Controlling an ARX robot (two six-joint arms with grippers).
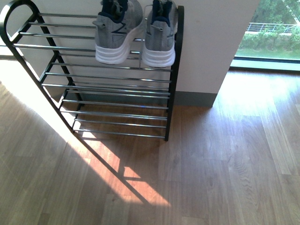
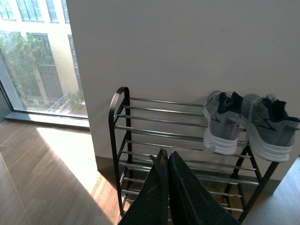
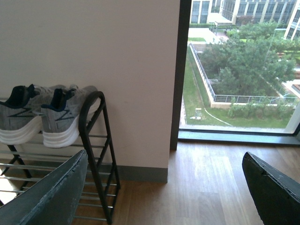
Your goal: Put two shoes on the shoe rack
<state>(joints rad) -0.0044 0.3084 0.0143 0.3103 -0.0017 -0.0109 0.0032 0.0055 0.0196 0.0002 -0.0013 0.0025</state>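
Left claw (image 2: 167, 153): one, fingers pressed together. Right claw (image 3: 164, 157): one, fingers spread wide. Sneakers (image 1: 115, 35): two, side by side on top tier. Rack (image 1: 172, 93): one.

Sneakers (image 1: 115, 35) block the upper right of the shoe rack (image 1: 171, 93); left side and lower tiers stand open.

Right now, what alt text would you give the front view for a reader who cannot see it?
Two grey sneakers rest at the right end of a black shoe rack, on its upper rods, white heels toward the camera. The rack stands on a wooden floor against a pale wall, a window at right.
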